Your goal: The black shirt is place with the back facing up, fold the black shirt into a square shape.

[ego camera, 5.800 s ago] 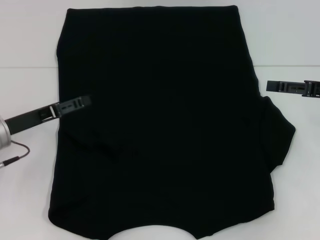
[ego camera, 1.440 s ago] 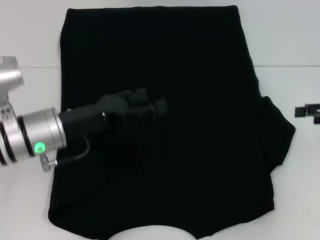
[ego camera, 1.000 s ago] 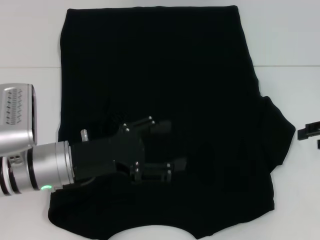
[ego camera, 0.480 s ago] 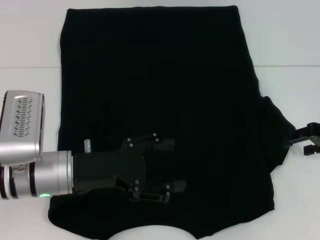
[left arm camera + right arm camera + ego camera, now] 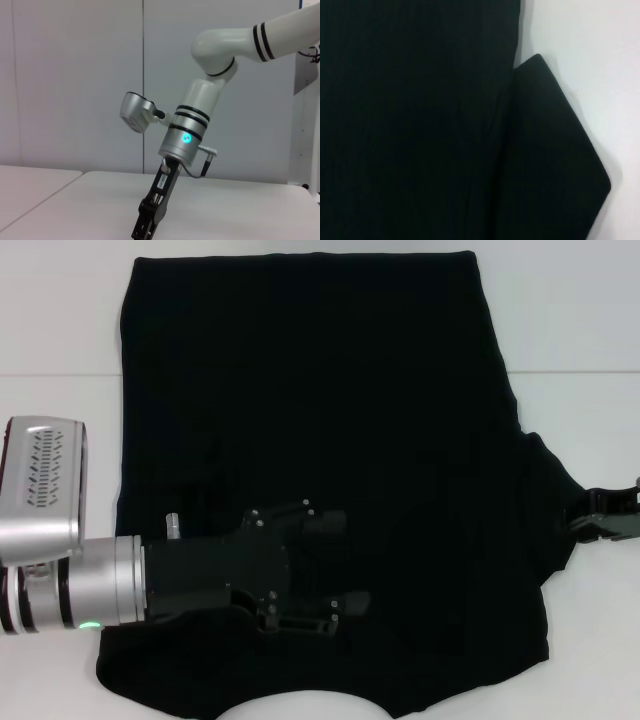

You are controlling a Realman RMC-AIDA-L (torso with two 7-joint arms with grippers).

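Since the previous frame, the left gripper [image 5: 335, 565] has shifted slightly up and away from the near hem, and the right gripper [image 5: 605, 520] has moved inward to the edge of the right sleeve [image 5: 555, 505]. The black shirt [image 5: 320, 440] lies flat on the white table [image 5: 60, 330], plain side up, covering most of the table's middle, with the right sleeve spread outward. The left gripper sits high over the shirt's near left area, its jaws spread apart above the cloth. The right gripper is just beside the sleeve's outer edge; whether its jaws are spread or pressed together cannot be determined. The right wrist view shows the sleeve [image 5: 555, 150] lying flat beside the shirt body.
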